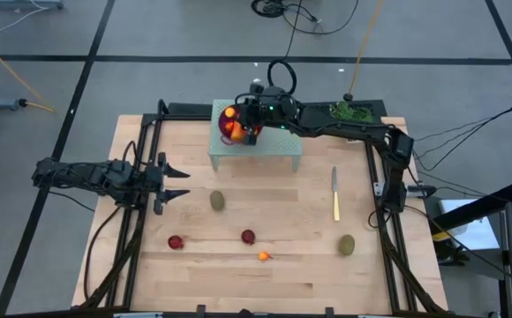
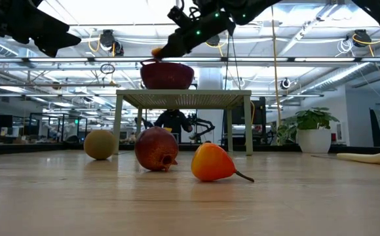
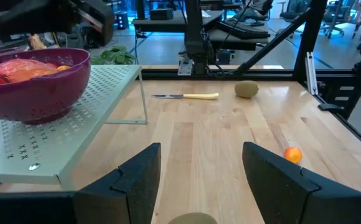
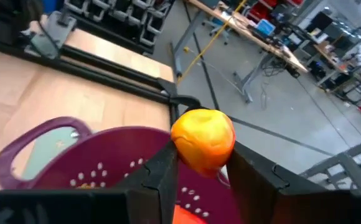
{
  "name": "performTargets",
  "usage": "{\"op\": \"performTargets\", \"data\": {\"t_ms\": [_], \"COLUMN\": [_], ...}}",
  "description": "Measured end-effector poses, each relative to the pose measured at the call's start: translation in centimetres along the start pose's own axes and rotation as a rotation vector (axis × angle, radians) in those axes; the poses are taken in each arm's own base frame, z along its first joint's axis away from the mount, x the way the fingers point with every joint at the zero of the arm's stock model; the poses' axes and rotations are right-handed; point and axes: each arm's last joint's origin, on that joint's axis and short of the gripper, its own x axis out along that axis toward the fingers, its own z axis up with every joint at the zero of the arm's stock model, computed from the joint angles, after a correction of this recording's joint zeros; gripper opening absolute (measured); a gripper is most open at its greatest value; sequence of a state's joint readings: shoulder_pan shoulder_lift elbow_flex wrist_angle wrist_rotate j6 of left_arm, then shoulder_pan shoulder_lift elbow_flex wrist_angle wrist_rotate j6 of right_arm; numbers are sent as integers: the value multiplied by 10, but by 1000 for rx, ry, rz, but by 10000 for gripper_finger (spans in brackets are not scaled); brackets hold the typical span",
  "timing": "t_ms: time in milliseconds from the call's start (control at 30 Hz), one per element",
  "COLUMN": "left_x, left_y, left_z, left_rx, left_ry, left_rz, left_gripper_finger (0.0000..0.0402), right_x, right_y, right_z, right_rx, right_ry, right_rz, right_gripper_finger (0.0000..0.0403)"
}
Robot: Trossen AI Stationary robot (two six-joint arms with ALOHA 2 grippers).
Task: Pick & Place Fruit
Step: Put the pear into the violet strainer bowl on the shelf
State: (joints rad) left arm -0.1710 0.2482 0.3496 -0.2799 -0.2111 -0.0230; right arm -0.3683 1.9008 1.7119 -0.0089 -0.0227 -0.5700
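**No readable text**

Checked all four views: no legible words, labels, brand marks or numbers anywhere. The perforated shelf (image 3: 75, 124) carried small cut-out marks near its front edge that looked like rows of x shapes, not lettering. Screens and signs in the room behind the table (image 2: 190, 196) were too small and blurred to make out.

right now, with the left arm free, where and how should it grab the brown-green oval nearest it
Probably across its short middle, coming straight down. The brown-green oval lies flat on bare table with its long axis running away from the front edge, just ahead of the open left gripper, nothing crowding it.
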Motion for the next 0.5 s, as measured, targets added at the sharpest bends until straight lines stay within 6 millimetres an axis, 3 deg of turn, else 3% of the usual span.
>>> {"op": "performTargets", "data": {"t_ms": [367, 500], "left_x": [0, 0], "left_y": [0, 0], "left_z": [0, 0], "left_rx": [2, 2], "left_ry": [1, 1], "left_rz": [0, 0], "left_gripper_finger": [228, 228], "right_x": [-1, -10], "right_y": [-10, -14], "right_z": [-7, -2], "right_rx": [134, 182], "right_ry": [-18, -17], "right_rz": [54, 53], "right_gripper_finger": [116, 116]}}
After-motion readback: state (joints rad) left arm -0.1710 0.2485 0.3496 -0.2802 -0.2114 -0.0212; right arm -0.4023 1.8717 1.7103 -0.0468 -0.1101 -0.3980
